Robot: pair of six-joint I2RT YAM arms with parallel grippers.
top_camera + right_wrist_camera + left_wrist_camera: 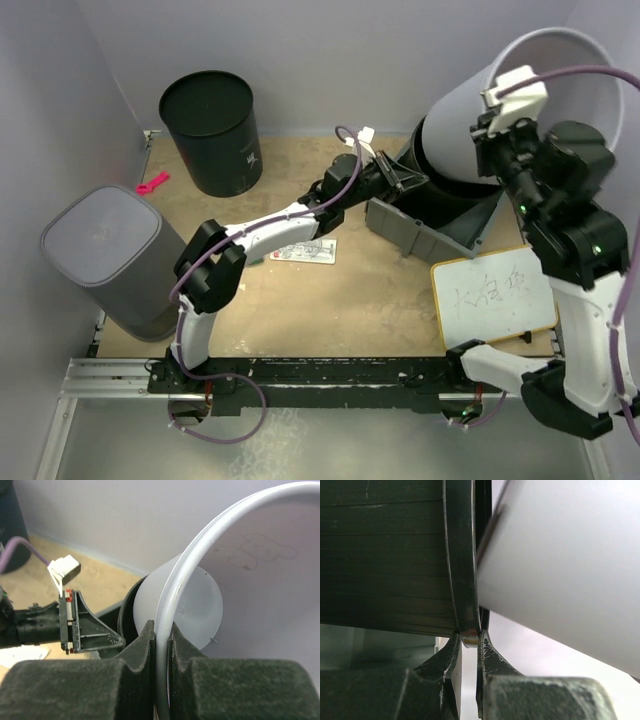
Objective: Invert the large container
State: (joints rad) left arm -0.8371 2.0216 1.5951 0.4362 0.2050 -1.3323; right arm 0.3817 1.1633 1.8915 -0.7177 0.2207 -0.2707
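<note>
The large container (440, 188) is black and stands tilted at the back right of the table. A white inner bucket (465, 115) sticks out of its mouth, raised and tilted. My left gripper (412, 180) is shut on the black container's rim (461, 555), which is pinched between the fingertips of the left gripper (470, 639), with the white bucket (560, 555) just beside it. My right gripper (487, 115) is shut on the white bucket's rim (200, 540); in its own view the right gripper (161, 630) clamps that rim, with the black container (127, 611) behind.
A black round bin (210, 130) stands at the back left and a grey bin (105, 255) at the left edge. A grey tray piece (415, 230) lies under the black container. A whiteboard (495, 295) lies at the right, a paper slip (305, 252) mid-table, a pink clip (152, 183) near the left wall.
</note>
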